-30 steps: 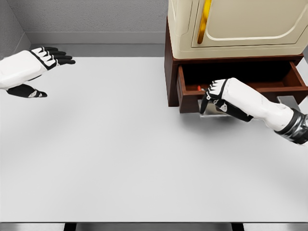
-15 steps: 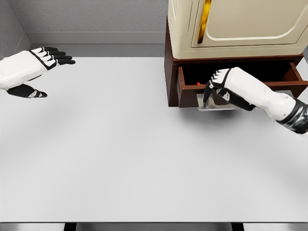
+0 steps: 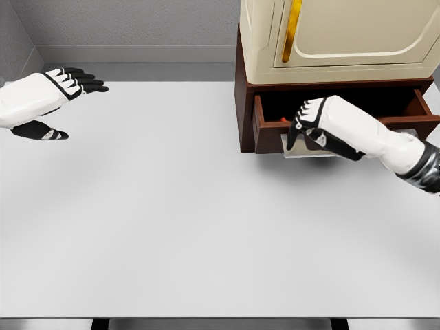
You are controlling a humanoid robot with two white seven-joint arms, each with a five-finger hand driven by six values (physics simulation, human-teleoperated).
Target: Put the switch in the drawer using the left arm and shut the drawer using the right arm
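Surroundings: one white bench (image 3: 172,227) carries a dark brown cabinet (image 3: 245,103) at its far right, with a cream appliance (image 3: 344,41) on top bearing one yellow vertical handle (image 3: 291,31). A grey wall (image 3: 124,24) runs behind. The rest of the bench surface carries nothing else that can be seen.

Obstructions: the right hand (image 3: 320,127) and its forearm lie across the front of the single drawer (image 3: 412,103), covering most of the drawer front and part of the opening. The drawer stands partly open, its dark interior showing above the hand.

Count: one drawer, one cabinet, one appliance, two hands.

Right hand: fingers (image 3: 297,134) curled downward over the drawer's front edge, by a pale translucent handle plate (image 3: 302,148) just below; whether they grip it cannot be told.

Left hand (image 3: 41,96): at the far left edge, above the bench, well apart from the cabinet, fingers extended and loosely spread, thumb below, holding nothing.

Switch (image 3: 284,119): only a small red speck shows inside the drawer at its left front corner, just beside the right hand; the remainder is hidden. The cabinet and appliance are cut off by the right and top edges.
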